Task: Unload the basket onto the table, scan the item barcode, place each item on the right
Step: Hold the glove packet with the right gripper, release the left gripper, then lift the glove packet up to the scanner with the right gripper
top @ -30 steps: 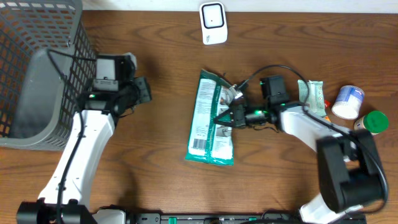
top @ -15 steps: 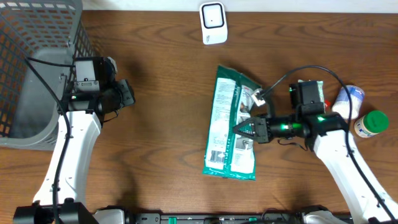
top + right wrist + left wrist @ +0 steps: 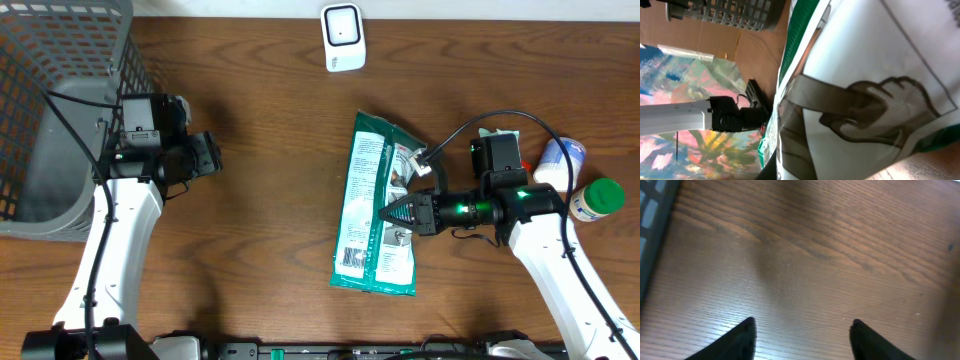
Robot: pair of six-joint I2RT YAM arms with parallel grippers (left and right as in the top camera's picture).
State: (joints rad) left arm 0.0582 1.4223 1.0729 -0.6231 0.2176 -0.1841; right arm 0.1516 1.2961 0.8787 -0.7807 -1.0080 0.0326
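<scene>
**Item 1: green packet** (image 3: 375,215). Located centre-right over the wood table (image 3: 270,110), long axis running away from the robot, far end tipped slightly to the right. Side w/ white print faced up. Pale patch near its near-left corner, a barcode. The packet was raised off the wood. In the R wrist view it filled most of the frame: white panel w/ dark drawing, green border along the edge.

**Item 2: R gripper** (image 3: 392,213). Jaws closed tight, pinching the green packet at its middle seam, approx. mid-length. Arm extended in from the right side.

**Item 3: L gripper** (image 3: 214,152). Over bare table, near the basket, well apart from the packet. In the L wrist view the fingertips (image 3: 742,337) stood wide apart w/ only wood grain between them; nothing held.

**Item 4: white scanner** (image 3: 343,37). At the far edge of the table, centre, well apart from the packet and beyond its far end.

**Item 5: grey mesh basket** (image 3: 120,60). Far-left corner.

**Item 6: misc.** White tub (image 3: 560,163) and green-capped bottle (image 3: 600,196) just beside each other at the right edge. Small packet (image 3: 505,148) next to them, partly hidden by the R arm.
</scene>
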